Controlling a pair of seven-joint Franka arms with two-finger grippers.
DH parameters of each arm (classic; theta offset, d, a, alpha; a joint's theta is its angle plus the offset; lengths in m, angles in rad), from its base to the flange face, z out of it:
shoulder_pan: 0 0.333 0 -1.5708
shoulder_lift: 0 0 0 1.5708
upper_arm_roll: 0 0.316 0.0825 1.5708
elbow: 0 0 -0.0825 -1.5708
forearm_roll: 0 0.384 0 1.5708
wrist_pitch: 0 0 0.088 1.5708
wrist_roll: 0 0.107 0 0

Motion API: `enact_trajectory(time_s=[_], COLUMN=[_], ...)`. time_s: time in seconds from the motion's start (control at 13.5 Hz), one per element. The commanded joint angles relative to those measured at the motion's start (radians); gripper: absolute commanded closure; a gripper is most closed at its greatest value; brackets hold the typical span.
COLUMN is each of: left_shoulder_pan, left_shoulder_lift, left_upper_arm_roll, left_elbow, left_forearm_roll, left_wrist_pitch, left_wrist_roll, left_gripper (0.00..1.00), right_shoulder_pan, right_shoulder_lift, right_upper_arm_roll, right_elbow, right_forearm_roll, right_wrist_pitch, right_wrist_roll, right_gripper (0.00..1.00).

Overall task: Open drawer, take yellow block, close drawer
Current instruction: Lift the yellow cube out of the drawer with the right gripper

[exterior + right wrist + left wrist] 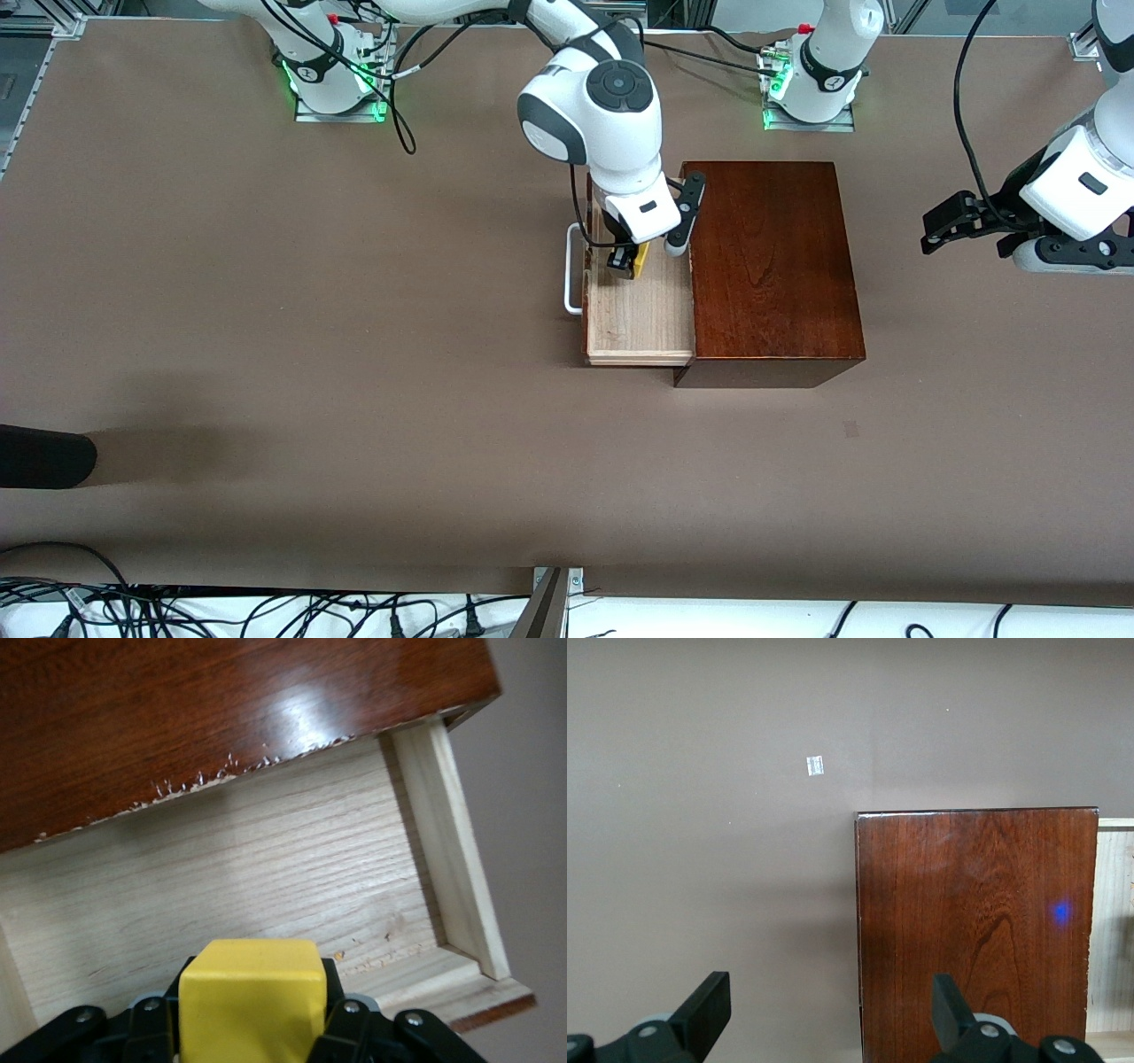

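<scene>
The drawer (640,310) of pale wood is pulled out of the dark-brown box (769,266) toward the right arm's end of the table, its white bar handle (571,270) outermost. My right gripper (625,260) is shut on the yellow block (640,258) and holds it over the drawer's tray. In the right wrist view the yellow block (252,997) sits between the fingers above the drawer floor (266,877). My left gripper (948,223) is open and empty in the air past the box, at the left arm's end; its wrist view shows the box top (974,930).
A dark object (44,456) lies at the table's edge at the right arm's end, nearer the front camera. A small pale mark (815,765) is on the brown table (354,354). Both arm bases (332,80) stand along the table's edge farthest from the front camera.
</scene>
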Motion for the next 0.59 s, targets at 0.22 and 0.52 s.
enact_trajectory(time_s=[0.22, 0.52], left_shoulder_pan=[0.000, -0.004], left_shoulder_lift=[0.017, 0.015], left_upper_arm_roll=[-0.002, -0.017], left_elbow=[0.030, 0.035], left_forearm_roll=[-0.010, -0.009], left_wrist_pitch=[-0.009, -0.006], left_wrist_roll=[-0.004, 0.002], left_gripper=[0.00, 0.00], right_shoulder_pan=[-0.110, -0.229], right_shoulder_lift=[-0.111, -0.193], right_upper_arm_roll=[-0.007, -0.011], right_elbow=[0.002, 0.002], right_forearm_roll=[0.085, 0.096], right_wrist_pitch=[-0.149, -0.325], right_wrist_roll=[-0.004, 0.006], right_gripper=[0.75, 0.75])
